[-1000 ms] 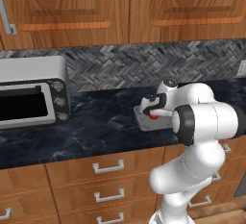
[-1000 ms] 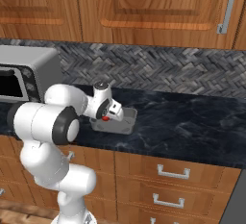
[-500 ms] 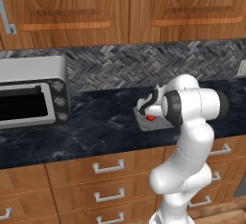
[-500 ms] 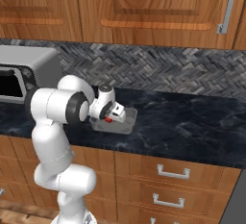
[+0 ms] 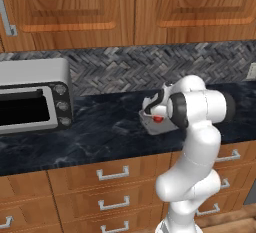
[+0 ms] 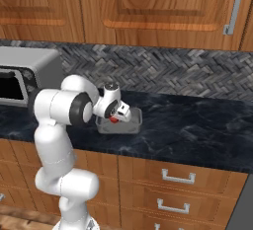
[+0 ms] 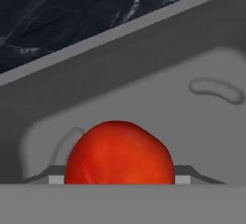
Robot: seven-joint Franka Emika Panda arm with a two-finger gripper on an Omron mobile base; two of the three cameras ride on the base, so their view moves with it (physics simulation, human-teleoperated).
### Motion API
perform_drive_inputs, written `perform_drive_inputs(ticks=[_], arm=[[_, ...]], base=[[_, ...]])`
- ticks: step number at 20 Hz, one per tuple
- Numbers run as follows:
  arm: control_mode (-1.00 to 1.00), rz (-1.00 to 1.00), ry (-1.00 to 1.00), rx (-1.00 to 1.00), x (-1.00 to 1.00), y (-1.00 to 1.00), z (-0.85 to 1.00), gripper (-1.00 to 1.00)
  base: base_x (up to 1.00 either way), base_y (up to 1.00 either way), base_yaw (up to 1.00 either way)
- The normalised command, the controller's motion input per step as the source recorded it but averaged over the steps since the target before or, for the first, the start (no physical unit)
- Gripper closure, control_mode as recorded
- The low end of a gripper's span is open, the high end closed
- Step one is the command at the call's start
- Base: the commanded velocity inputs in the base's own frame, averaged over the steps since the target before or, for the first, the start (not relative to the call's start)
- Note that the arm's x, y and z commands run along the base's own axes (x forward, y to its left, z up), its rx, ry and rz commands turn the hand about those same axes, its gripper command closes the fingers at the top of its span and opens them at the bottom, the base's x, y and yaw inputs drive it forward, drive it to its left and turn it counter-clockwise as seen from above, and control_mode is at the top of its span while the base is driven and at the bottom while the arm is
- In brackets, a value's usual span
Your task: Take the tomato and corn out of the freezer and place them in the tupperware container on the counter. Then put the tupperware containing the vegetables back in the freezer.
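Note:
The tomato [image 7: 120,153], a small red ball, sits between my gripper's [image 7: 120,180] two fingertips, which press its sides. My gripper [image 5: 156,114] is shut on it and hangs low inside the tupperware container [image 5: 151,128], a shallow grey tray on the dark counter [image 5: 100,127]. From the right base view the tomato [image 6: 114,119] peeks out under the hand, above the tray [image 6: 132,125]. In the hand view the tray's floor and far wall [image 7: 144,74] lie just behind the tomato. The corn and the freezer are out of view.
A silver toaster oven [image 5: 30,102] stands on the counter to the left of the tray. Wooden wall cabinets [image 5: 125,7] hang above, with a herringbone backsplash [image 6: 188,76] behind. Drawers with silver handles [image 6: 175,177] run below the counter edge.
The arm's elbow has swung up and straightened over the base. The gripper with the tomato stays over the tray, shifted only slightly.

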Motion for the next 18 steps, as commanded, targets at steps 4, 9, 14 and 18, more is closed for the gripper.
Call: perform_drive_inputs(ticks=[4,9,14,18], arm=[[-1.0,0.0,-0.01,0.0,-0.1,0.0,0.78,-1.0],[-1.0,0.0,-0.01,0.0,-0.19,0.0,0.48,-1.0],[-1.0,0.0,-0.22,0.0,-1.0,0.0,1.0,-1.0],[-1.0,0.0,-0.08,0.0,-1.0,0.0,1.0,-1.0]], base=[[0.0,0.0,0.0],[0.0,0.0,0.0],[0.0,0.0,0.0],[0.0,0.0,0.0]])
